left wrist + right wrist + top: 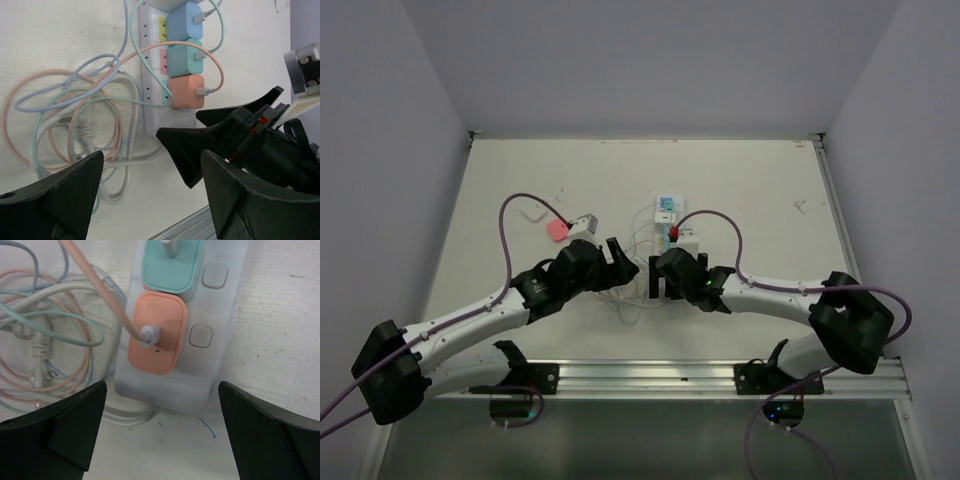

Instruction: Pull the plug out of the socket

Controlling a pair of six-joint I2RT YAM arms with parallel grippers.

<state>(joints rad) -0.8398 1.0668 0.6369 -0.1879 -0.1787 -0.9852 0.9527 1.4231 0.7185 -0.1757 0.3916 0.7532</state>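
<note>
The socket [220, 340] is a long white strip lying flat on the table. Three plug cubes stand in it in a row: blue [184, 21], teal [184, 61] and orange [186, 92], each with its cable attached. The orange plug [157, 332] is nearest the strip's near end. My right gripper [162, 425] is open wide with that end between its fingertips. My left gripper [152, 195] is open too, to the left of the strip over the cables, holding nothing. From above, the right gripper [665, 265] hides much of the socket [667, 208].
A loose tangle of pastel and white cables [75, 115] lies left of the strip. A pink object [556, 231] and a small grey box [585, 222] sit farther left. A metal rail [650, 375] runs along the near edge. Walls close in the table.
</note>
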